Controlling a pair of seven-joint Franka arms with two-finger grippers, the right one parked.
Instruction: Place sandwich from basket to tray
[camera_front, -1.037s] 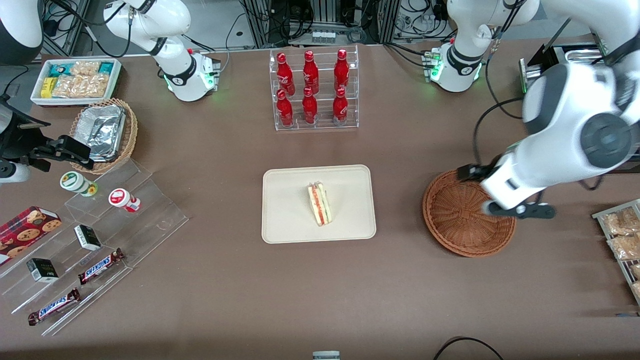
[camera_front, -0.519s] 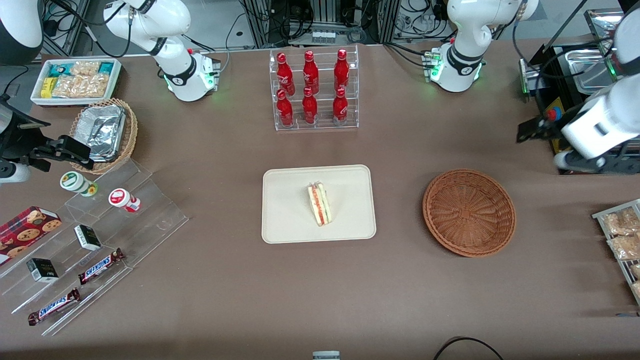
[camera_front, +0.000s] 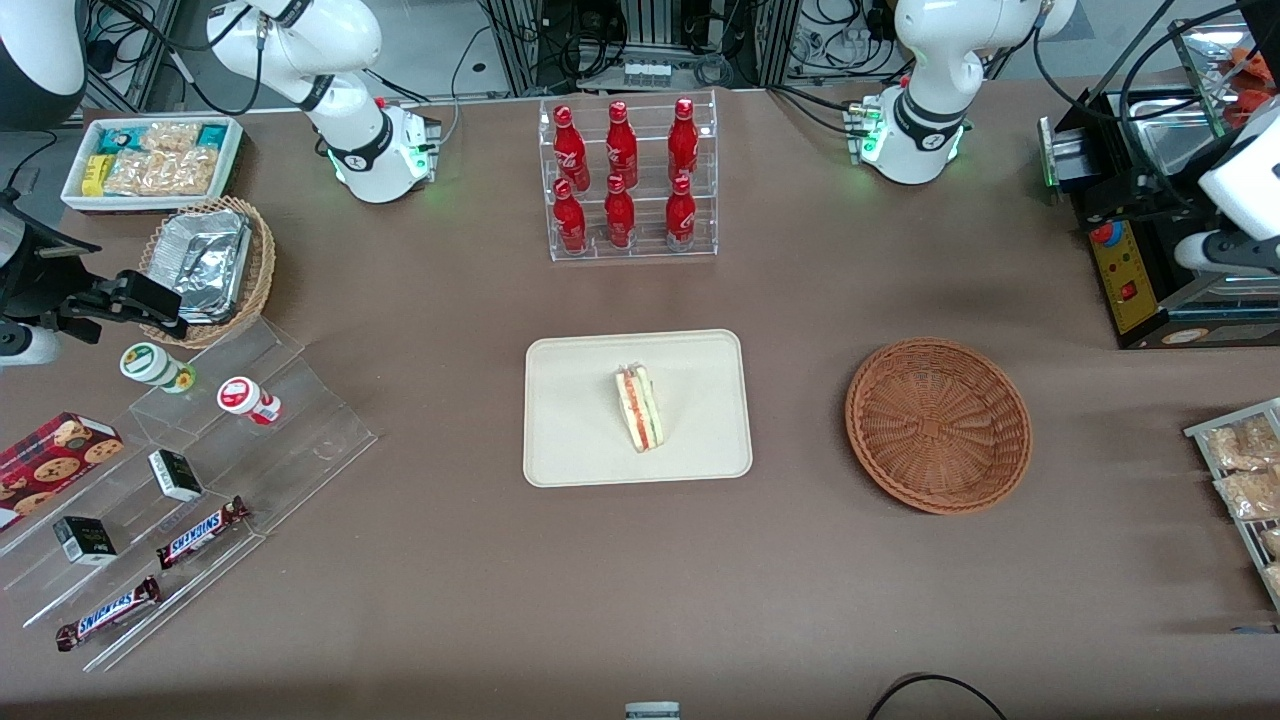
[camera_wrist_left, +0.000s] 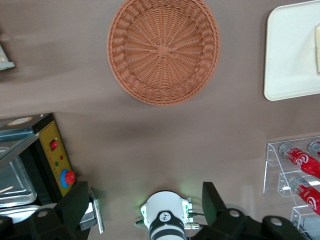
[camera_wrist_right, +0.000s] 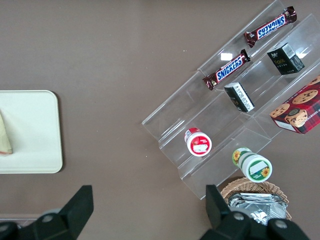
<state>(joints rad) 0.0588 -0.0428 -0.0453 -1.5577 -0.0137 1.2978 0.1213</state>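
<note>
The sandwich (camera_front: 640, 408) lies on the cream tray (camera_front: 580, 420) in the middle of the table, filling edge up. The reddish-brown wicker basket (camera_front: 938, 425) stands beside the tray, toward the working arm's end, with nothing in it. My left gripper (camera_front: 1225, 252) hangs high at the working arm's end of the table, above the black control box and well away from basket and tray. In the left wrist view the gripper (camera_wrist_left: 145, 197) is open, its fingers (camera_wrist_left: 75, 202) wide apart and holding nothing, with the basket (camera_wrist_left: 163, 50) and a tray (camera_wrist_left: 290, 55) corner below.
A clear rack of red bottles (camera_front: 625, 180) stands farther from the camera than the tray. A black box with a red button (camera_front: 1130, 270) sits under my gripper. Snack packets on a rack (camera_front: 1240, 470) lie at the working arm's end. Acrylic steps with snacks (camera_front: 180, 480) lie toward the parked arm's end.
My left arm has drawn back from above the basket, rising and swinging out toward the working arm's end of the table. Sandwich, tray and basket have not moved.
</note>
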